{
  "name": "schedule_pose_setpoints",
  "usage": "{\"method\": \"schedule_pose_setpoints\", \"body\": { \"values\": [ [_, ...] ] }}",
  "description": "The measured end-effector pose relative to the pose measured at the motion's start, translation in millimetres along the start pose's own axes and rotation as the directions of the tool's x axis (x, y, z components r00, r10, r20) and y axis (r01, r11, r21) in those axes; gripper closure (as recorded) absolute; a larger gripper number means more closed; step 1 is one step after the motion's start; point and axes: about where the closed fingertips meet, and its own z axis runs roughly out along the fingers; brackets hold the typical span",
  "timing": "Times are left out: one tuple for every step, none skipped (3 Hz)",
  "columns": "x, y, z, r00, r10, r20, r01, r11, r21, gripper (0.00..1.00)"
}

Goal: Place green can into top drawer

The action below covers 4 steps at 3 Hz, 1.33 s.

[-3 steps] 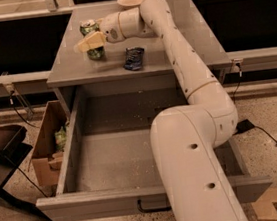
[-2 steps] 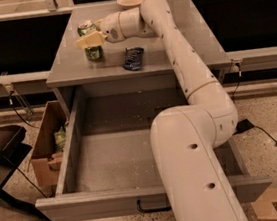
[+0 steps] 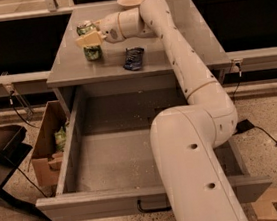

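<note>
1. Upper left of frame: the gripper [image 3: 89,38] reaches over the table [image 3: 70,68]; its jaws appear to pinch the can [image 3: 92,52], which stands upright on or barely off the top.
2. Lower centre: the drawer [image 3: 114,161] gapes open; no can inside yet.
3. Risk: a shallow side grip could let the can slip or tip in transit; a low swing might clip the blue packet [image 3: 133,58] just right of it.

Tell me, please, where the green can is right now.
In the camera view, the green can sits at the left of the cabinet top, between the jaws of the gripper, left of the dark blue packet.
</note>
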Motion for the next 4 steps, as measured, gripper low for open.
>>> {"method": "schedule_pose_setpoints", "body": {
  "values": [
    [-2.6, 1.8, 1.7, 1.0, -0.003, -0.008, 0.003, 1.0, -0.003, 1.0],
    [-2.6, 1.8, 1.7, 1.0, -0.003, -0.008, 0.003, 1.0, -0.003, 1.0],
    [-14.0, 8.4, -5.5, 1.0, -0.007, -0.013, 0.007, 1.0, 0.003, 1.0],
    [-71.1, 7.2, -77.1, 0.998, -0.059, 0.034, 0.054, 0.9882, 0.143, 1.0]
  ]
}}
